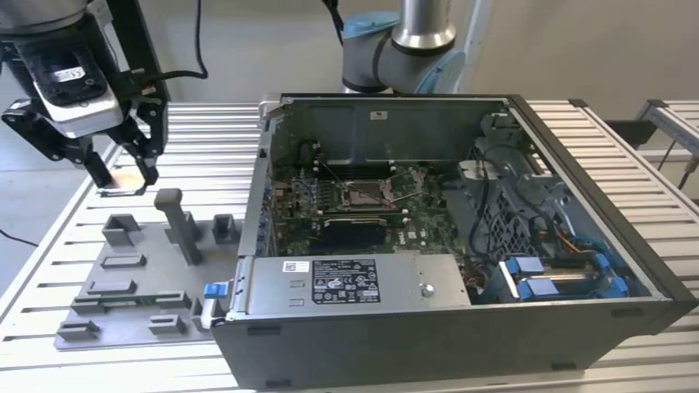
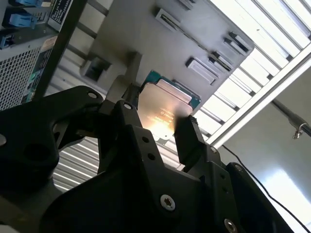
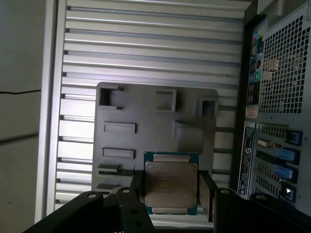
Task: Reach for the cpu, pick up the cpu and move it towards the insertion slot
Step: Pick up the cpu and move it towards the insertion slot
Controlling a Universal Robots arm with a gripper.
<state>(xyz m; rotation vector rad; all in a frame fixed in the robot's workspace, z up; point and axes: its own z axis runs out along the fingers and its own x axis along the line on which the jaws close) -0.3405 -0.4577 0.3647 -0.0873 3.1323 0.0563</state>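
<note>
The thin square cpu (image 3: 171, 182), silvery-grey metal top w/ a green rim, sat between the two black fingers (image 3: 206, 191) of the gripper (image 3: 172, 189). In both wrist views one finger pressed each opposite edge. So we read the gripper as pinching the cpu, neither spread wide nor closed on nothing. In the exterior view the cpu (image 1: 124, 187) showed as a pale flat plate at the fingertips, approx. level, at the exterior view's upper left.

Under and beside it lay the flat grey plastic tray (image 1: 120, 278) w/ raised blocks & recesses, resting on the slatted aluminium counter (image 1: 208, 139). The cpu hung near the tray's far end, not far from an upright grey post (image 1: 177, 225). We judged it lifted clear of tray & counter, tho the gap itself was hard to make out.

The insertion slot (image 1: 366, 193), a small square socket w/ shiny silver frame & dark centre on the green circuit board (image 1: 415, 214), sat inside the open dark-grey computer case (image 1: 437, 327). It was well apart from the cpu, toward the exterior view's right.

Progress, our est.: reach done, grasp done, lift prob. done. Left: nearly all of the carry over to the slot. Gripper & cpu were outside the case, w/ the case wall between them & the board.
</note>
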